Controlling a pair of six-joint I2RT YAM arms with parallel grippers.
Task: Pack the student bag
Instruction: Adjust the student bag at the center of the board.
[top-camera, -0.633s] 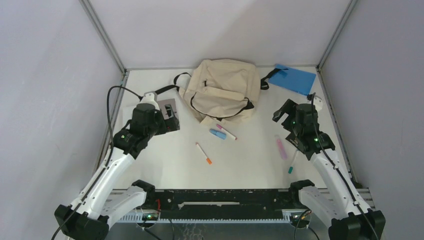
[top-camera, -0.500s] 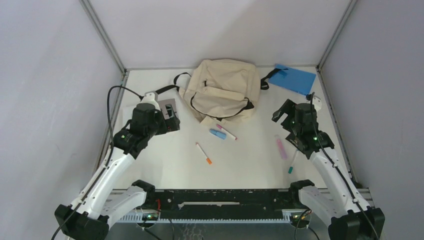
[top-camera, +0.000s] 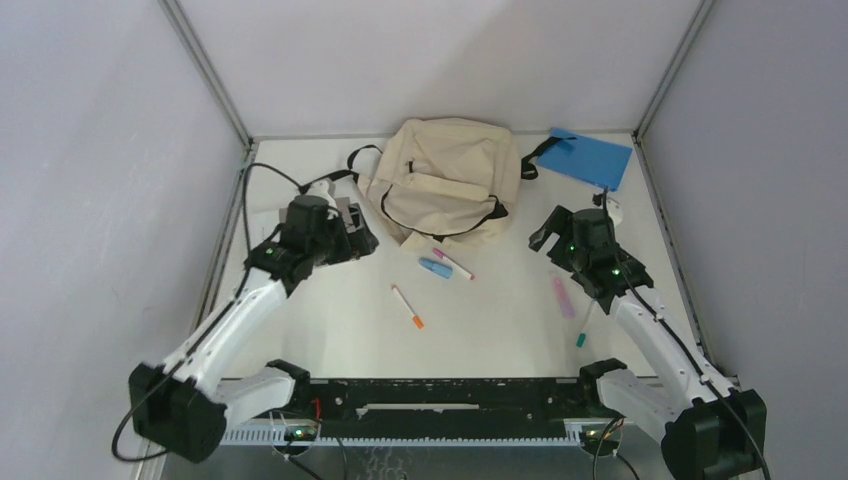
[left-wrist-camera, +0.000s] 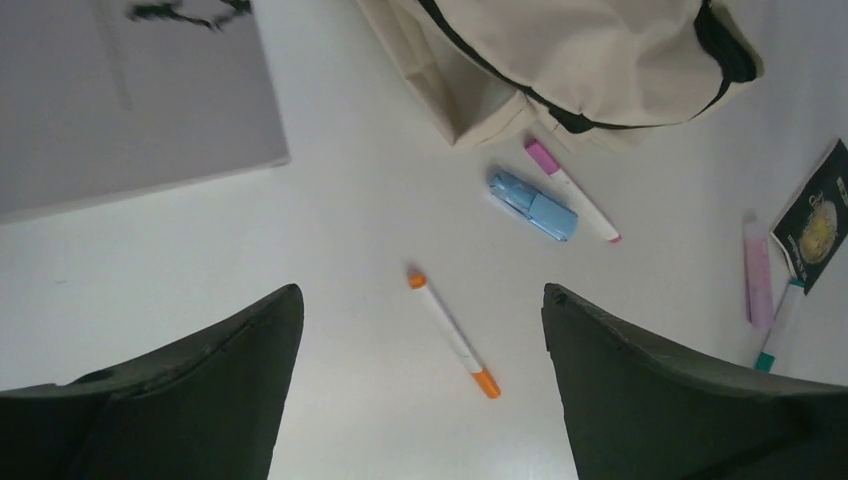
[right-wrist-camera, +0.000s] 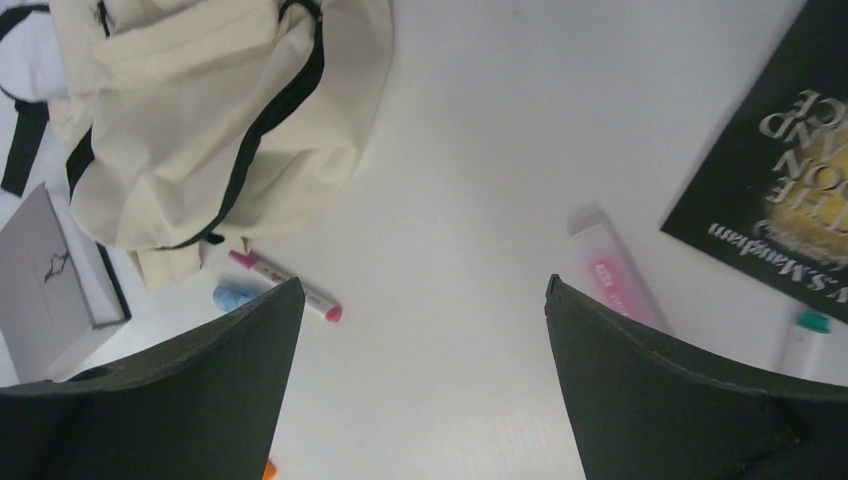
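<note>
Both — left gripper (left-wrist-camera: 420, 295), right gripper (right-wrist-camera: 420, 285) — are spread empty; the student bag (top-camera: 440, 180) at the far edge could be shoved by them.

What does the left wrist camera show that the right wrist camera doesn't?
Only the left wrist view shows the orange-tipped pen whole; the right wrist view catches just one orange end at its bottom edge. Only the right wrist view shows a black strap of the bag and large lettering on the dark book, which the left view clips at its right edge. Both show the cream bag, grey booklet, pink-capped marker, small blue item, pink highlighter and teal-capped pen.
</note>
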